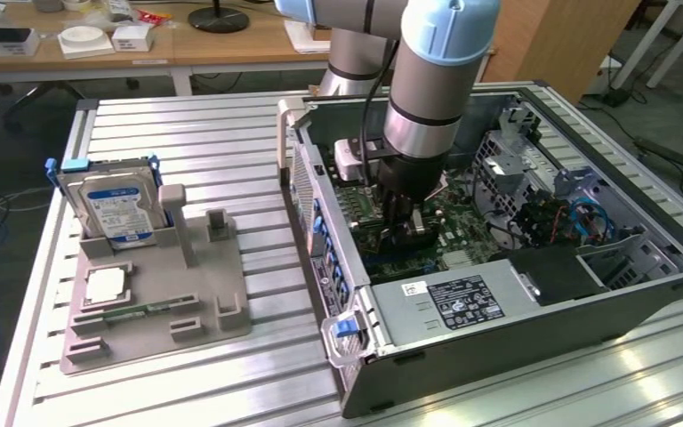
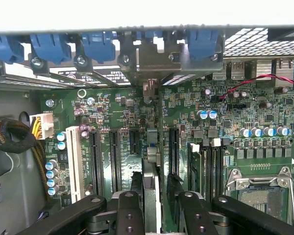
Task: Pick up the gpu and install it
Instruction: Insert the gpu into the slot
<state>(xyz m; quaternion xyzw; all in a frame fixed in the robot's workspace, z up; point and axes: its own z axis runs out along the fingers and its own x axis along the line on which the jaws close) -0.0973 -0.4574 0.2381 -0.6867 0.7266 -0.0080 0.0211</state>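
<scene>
Gripper (image 2: 152, 205) is down inside the open PC case (image 1: 626, 302), clamped on the gpu (image 2: 151, 191), which it holds edge-on between the 2 fingers (image 2: 129, 210), card edge pointing down at the motherboard (image 2: 225, 122).

Card's lower edge sits just over the board, among the row of dark expansion slots (image 2: 112, 152) flanking it (can't tell which slot it lines up with, or whether the edge connector has entered one). Its metal bracket end reaches toward the rear slot openings with the blue retention clips (image 2: 95, 46) ahead of the gripper.

Risks, my read:
- Slight sideways offset or tilt would land the connector on the slot wall; pushing then could bend the card or stress the board.
- Bracket may catch on the rear frame if the card runs too far forward.
- Thin board could rotate in the grip under insertion load.

Hard to see: contact edge of the card is hidden by the fingers and the card itself; in the exterior view the arm (image 1: 430, 89) blocks the card.
</scene>
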